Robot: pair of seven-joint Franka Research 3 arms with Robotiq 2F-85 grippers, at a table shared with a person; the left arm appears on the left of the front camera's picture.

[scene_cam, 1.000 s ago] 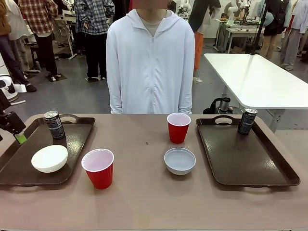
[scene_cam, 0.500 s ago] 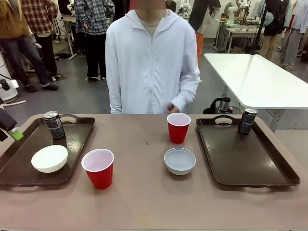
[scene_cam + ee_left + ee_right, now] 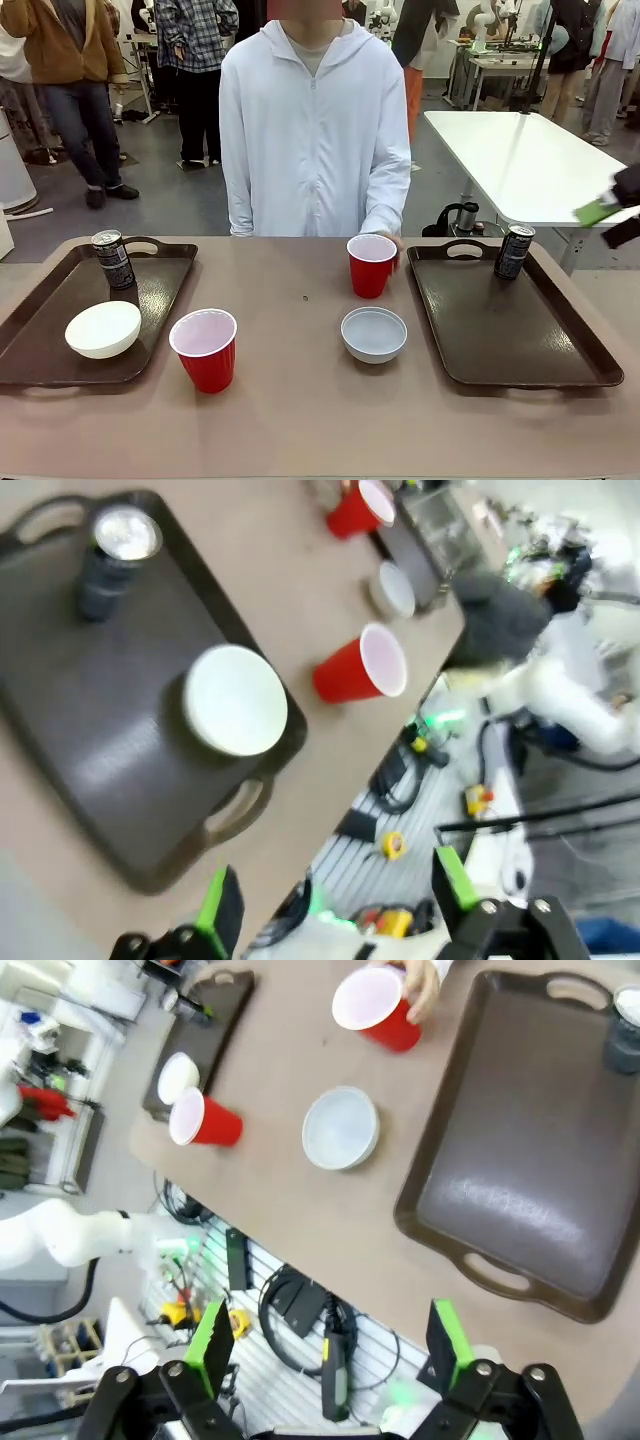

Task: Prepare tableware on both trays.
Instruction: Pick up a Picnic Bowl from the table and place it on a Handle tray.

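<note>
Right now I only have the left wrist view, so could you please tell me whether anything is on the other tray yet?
Observer: Yes. The right tray holds one can, upright in its far right corner, and nothing else.
Operator: Thank you. Is anyone at the far red cup?
Observer: The person's hand is against the side of the far red cup, which stands outside the tray, beside its far left corner.
Operator: And what is the right end effector doing?
Observer: The right end effector is open, with nothing between its fingers.
</note>
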